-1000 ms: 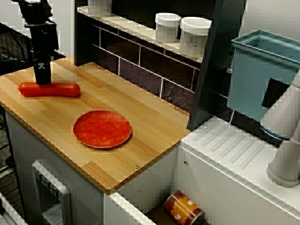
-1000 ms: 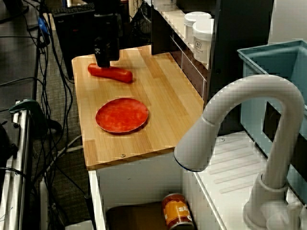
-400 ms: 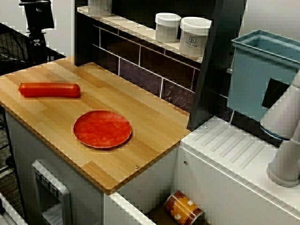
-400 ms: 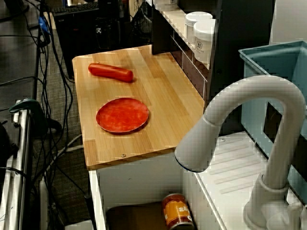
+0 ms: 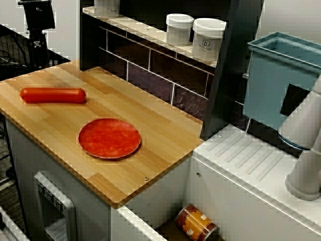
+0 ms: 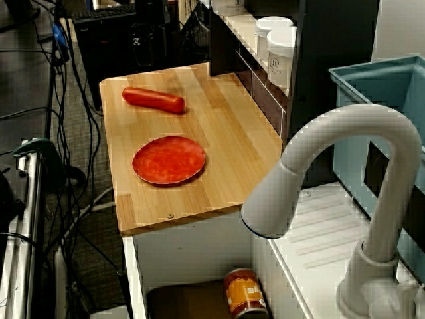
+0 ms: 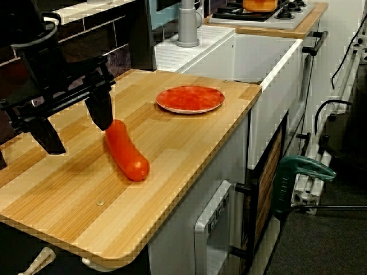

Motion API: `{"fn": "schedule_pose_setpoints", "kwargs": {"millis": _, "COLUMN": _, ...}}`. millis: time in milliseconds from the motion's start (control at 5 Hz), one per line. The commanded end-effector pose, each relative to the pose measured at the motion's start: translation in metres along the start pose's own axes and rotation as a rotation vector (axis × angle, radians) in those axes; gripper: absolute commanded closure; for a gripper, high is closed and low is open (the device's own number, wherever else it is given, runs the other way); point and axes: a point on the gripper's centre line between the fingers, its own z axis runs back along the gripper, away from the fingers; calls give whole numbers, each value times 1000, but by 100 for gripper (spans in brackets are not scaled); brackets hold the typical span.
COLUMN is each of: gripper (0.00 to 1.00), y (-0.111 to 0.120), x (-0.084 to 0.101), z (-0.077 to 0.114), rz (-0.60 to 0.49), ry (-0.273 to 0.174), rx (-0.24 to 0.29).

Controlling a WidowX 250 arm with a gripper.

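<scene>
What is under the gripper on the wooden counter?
A red sausage lies on the counter below the raised, open gripper. One finger covers the sausage's far tip in the side view.

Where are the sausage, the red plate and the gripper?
sausage [image 7: 125, 152], view from the side, middle of its body.
red plate [image 5: 109, 138], view from above, bare centre.
gripper [image 7: 82, 138], view from the side, midway between its open jaws.

Sausage [image 5: 52, 95] and plate [image 5: 109, 138] lie apart on countertop [image 5: 165, 131].
</scene>
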Motion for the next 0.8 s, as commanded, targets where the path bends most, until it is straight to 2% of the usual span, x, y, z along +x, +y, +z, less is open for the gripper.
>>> {"fn": "schedule_pose_setpoints", "kwargs": {"millis": 0, "gripper": 0, "y": 15, "x": -12, "z": 15, "rz": 14, "ry": -56, "rx": 118}}
{"fn": "schedule_pose_setpoints", "kwargs": {"millis": 200, "gripper": 0, "y": 20, "x": -20, "z": -6, "rz": 31, "ry": -48, "rx": 161}}
{"fn": "schedule_pose_setpoints", "kwargs": {"millis": 400, "gripper": 0, "y": 8, "x": -19, "z": -16, "rz": -13, "ry": -25, "rx": 173}}
{"fn": "schedule_pose_setpoints", "kwargs": {"millis": 600, "gripper": 0, "y": -28, "x": -15, "z": -16, "rz": -116, "ry": 10, "rx": 118}}
